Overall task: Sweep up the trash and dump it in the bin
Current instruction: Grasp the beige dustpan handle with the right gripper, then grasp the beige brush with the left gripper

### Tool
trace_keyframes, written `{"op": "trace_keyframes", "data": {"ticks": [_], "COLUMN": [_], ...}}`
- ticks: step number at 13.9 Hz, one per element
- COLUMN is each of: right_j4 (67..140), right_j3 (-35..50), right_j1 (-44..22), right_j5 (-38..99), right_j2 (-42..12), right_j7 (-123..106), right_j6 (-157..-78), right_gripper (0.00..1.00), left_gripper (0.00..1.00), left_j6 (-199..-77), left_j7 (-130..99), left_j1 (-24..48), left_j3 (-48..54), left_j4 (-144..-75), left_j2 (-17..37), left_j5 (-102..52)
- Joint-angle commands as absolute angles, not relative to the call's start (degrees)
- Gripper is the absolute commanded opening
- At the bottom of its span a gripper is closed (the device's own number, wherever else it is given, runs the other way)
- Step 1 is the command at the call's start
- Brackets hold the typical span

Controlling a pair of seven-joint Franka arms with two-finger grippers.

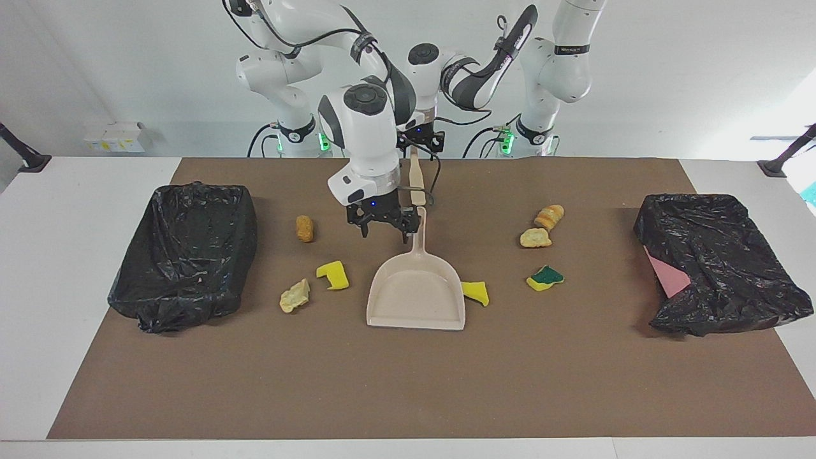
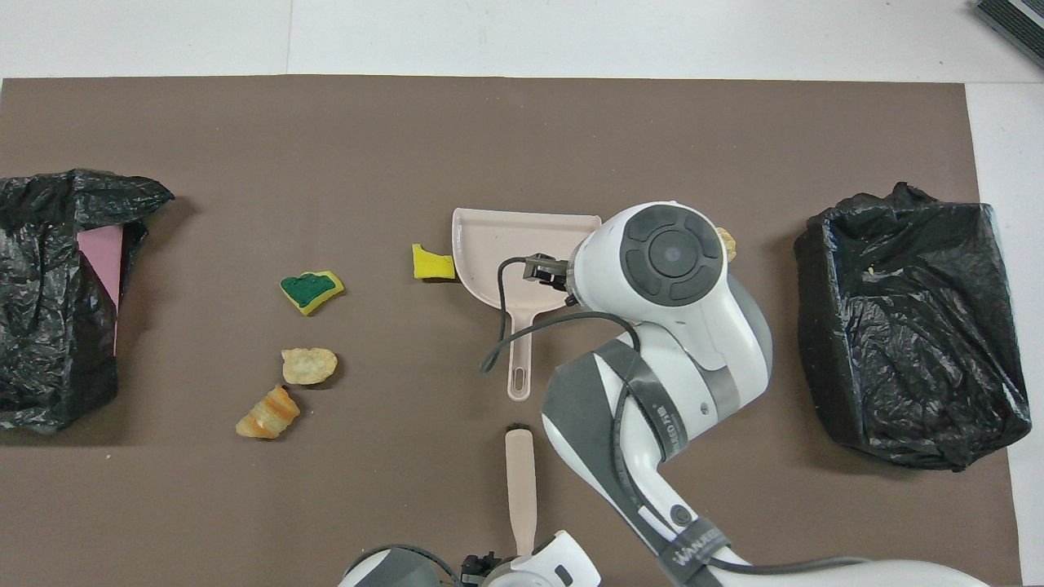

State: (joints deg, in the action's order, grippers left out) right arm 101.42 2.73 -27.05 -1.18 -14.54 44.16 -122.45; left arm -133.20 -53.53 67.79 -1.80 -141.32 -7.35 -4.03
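Left gripper (image 1: 417, 141) at handle end of hand brush (image 1: 416, 182), close to robots; whether it grips, we cannot tell. Right gripper (image 1: 383, 229) spread wide, empty, over dustpan (image 1: 415, 294) handle. Pan empty. Farther out, we count seven trash scraps (image 1: 333, 275) loose on mat (image 1: 408, 382) toward both ends. We judge nothing swept yet, nothing dumped in bins (image 1: 185, 255).

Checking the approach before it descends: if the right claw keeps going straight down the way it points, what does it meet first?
Most likely the dustpan, at its handle: the right claw hangs open, pointing down beside the handle. Depth is unclear, so it might land on the mat alongside instead.
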Motion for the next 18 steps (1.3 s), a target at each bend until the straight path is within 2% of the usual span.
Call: {"op": "trace_keyframes", "data": {"ticks": [1, 5, 7, 9, 14, 17, 18], "right_j4": [103.09, 103.27, 104.41, 105.38, 104.59, 104.50, 104.41], "right_j3": [2.64, 2.55, 2.64, 3.34, 3.34, 3.25, 3.25], "right_j1": [-29.09, -34.09, -34.28, -34.36, -33.84, -33.66, -33.58], "right_j5": [-0.26, -0.18, -0.26, -0.26, -1.14, -1.14, -1.23], "right_j2": [-15.72, -21.87, -21.62, -21.18, -21.62, -21.62, -21.62], "right_j7": [44.91, 46.41, 45.53, 45.35, 45.44, 45.61, 45.62], "right_j6": [-123.75, -128.41, -128.41, -128.15, -128.23, -128.14, -128.14], "right_gripper": [1.00, 1.00, 1.00, 0.92, 0.91, 0.71, 0.67], "left_gripper": [0.00, 0.00, 0.00, 0.00, 0.00, 0.00, 0.00], "left_j6": [-134.65, -133.16, -130.88, -128.07, -127.36, -125.86, -125.77], "left_j7": [-59.92, -61.25, -64.59, -66.70, -65.74, -65.74, -65.66], "left_j1": [69.52, 68.91, 68.21, 64.97, 60.66, 54.78, 52.23], "left_j3": [-2.99, -3.16, -3.51, -3.52, -3.52, -3.52, -3.52], "left_j4": [-142.47, -142.38, -142.47, -142.91, -145.63, -145.46, -145.46], "left_j2": [-8.17, -8.35, -8.96, -11.06, -14.50, -14.76, -14.77], "left_j5": [-4.22, -4.22, -4.22, -4.13, -1.76, -1.76, -1.67]}}
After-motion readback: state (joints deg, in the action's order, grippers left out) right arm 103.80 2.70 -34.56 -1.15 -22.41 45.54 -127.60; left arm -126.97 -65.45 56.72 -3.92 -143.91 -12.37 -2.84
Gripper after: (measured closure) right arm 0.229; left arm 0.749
